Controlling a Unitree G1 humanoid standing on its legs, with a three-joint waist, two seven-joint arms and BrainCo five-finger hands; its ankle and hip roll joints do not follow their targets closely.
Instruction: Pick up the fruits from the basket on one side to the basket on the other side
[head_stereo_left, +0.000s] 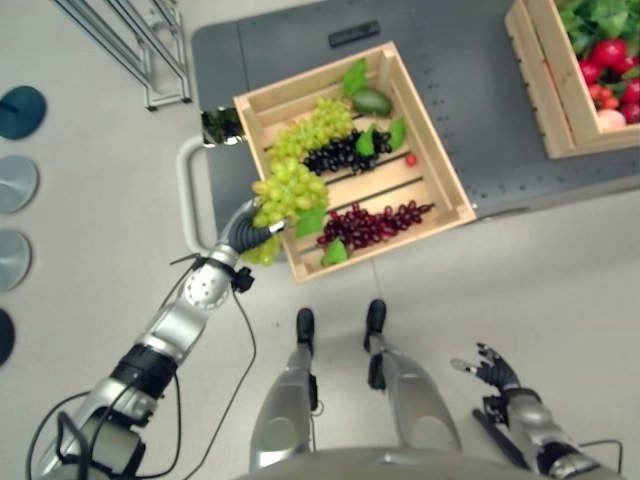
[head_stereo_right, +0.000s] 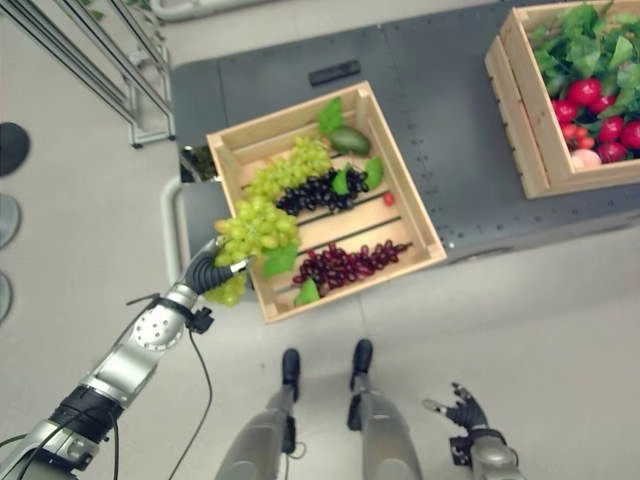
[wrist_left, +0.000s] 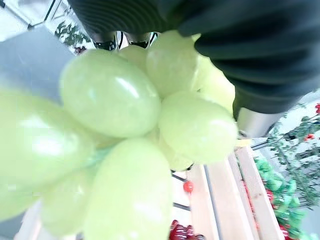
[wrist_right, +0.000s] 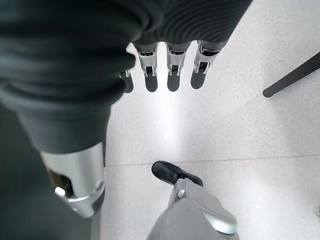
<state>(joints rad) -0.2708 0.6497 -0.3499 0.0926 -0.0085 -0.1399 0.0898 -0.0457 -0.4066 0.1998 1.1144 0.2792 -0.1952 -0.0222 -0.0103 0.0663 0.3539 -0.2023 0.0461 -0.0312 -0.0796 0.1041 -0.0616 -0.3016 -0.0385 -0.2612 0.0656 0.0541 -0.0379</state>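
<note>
In the left eye view, the left hand (head_stereo_left: 252, 236) sits at the lower-left corner of the near crate (head_stereo_left: 440, 165), its fingers buried in a bunch of green grapes (head_stereo_left: 287, 192) (they are closed round it). The bunch hangs over the crate's left rim, above and to the right of the wrist. A second green bunch (head_stereo_left: 312, 128), black grapes (head_stereo_left: 342, 152) and red grapes (head_stereo_left: 372, 224) lie on the slats.

In the right eye view, the far crate (head_stereo_right: 512, 95) stands at the upper right of the grey bench (head_stereo_right: 450, 60), well apart; I judge the carry must run rightward across the frame. The right hand (head_stereo_right: 462, 412) hangs low right, nearer that crate.

The left wrist view shows grapes pressed against the dark cover.

The right wrist view shows straight, empty fingers (wrist_right: 172, 62) over the floor.
</note>
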